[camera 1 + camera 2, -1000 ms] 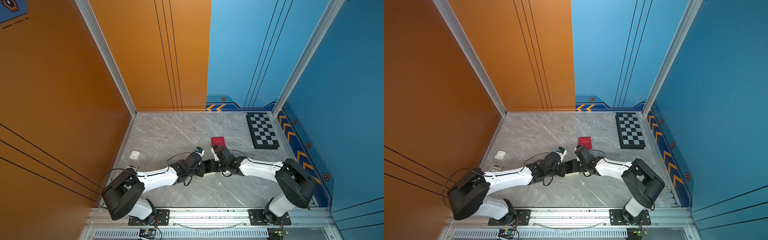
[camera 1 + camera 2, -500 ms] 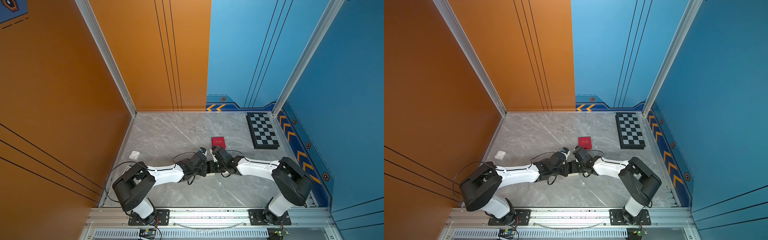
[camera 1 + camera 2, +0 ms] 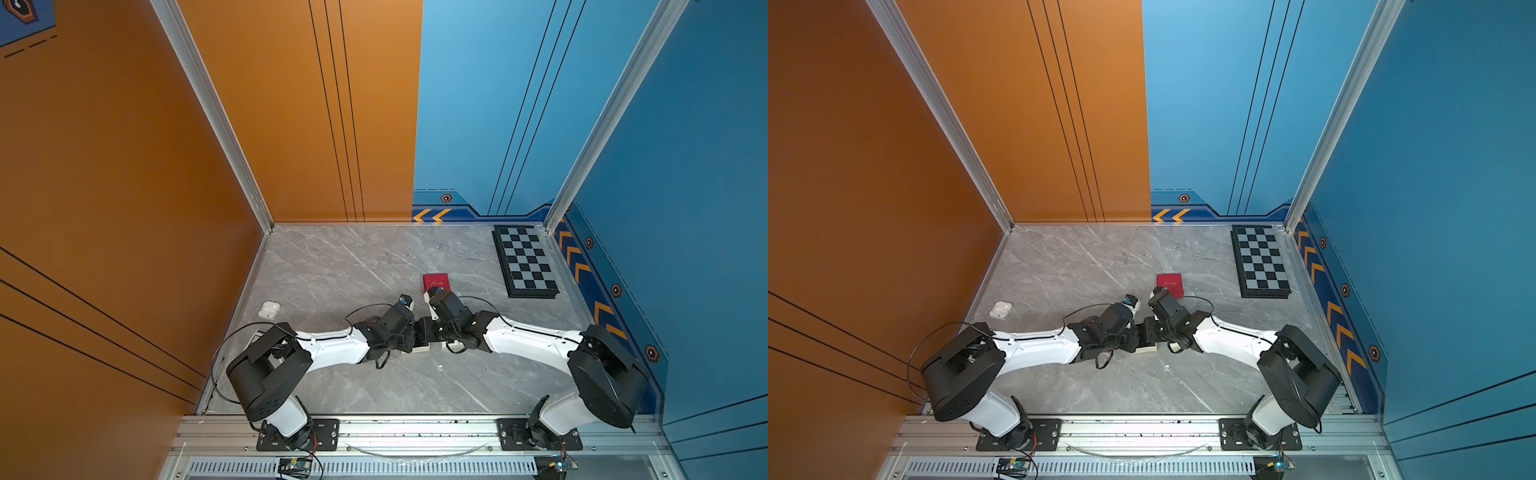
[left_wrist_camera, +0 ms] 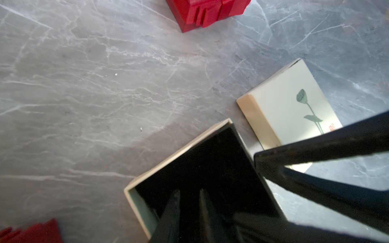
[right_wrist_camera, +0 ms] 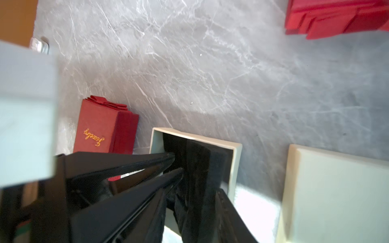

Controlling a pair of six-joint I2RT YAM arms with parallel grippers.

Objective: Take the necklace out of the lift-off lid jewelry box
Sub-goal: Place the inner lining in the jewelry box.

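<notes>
Across the grey marble table [image 3: 332, 270]: barely less room between the left arm [image 3: 328, 345] and the right arm [image 3: 528, 343] than a second ago, both wrists still crowded together just toward 6 o'clock from centre. Leaves the chessboard [image 3: 525, 262] at 2 o'clock out of it. Finds the cream lift-off lid [image 4: 290, 105] already off, flat on the table just at 3 o'clock of the open jewelry box [image 4: 143, 210], beside it without touching, and a red box [image 5: 94, 130] lettered Jewelry close at 12 o'clock. Shows the right tool [image 4: 271, 168] letting go: pressed together a second ago, now spread, the box's black lining visible between its fingers, nothing caught there, tips near the box wall on the lid side. Shows the left tool [image 4: 188, 190] down inside the box over the black lining [image 4: 210, 160], fingers drawn closer than before with only a slim gap left; dark on dark, so cannot tell whether pinching anything. No sign of the necklace in any view; presumably inside the box, hidden by lining or fingers. Reads as a hand-over: right side opening to close again, extraction falling to the left tool, lift not yet begun.
</notes>
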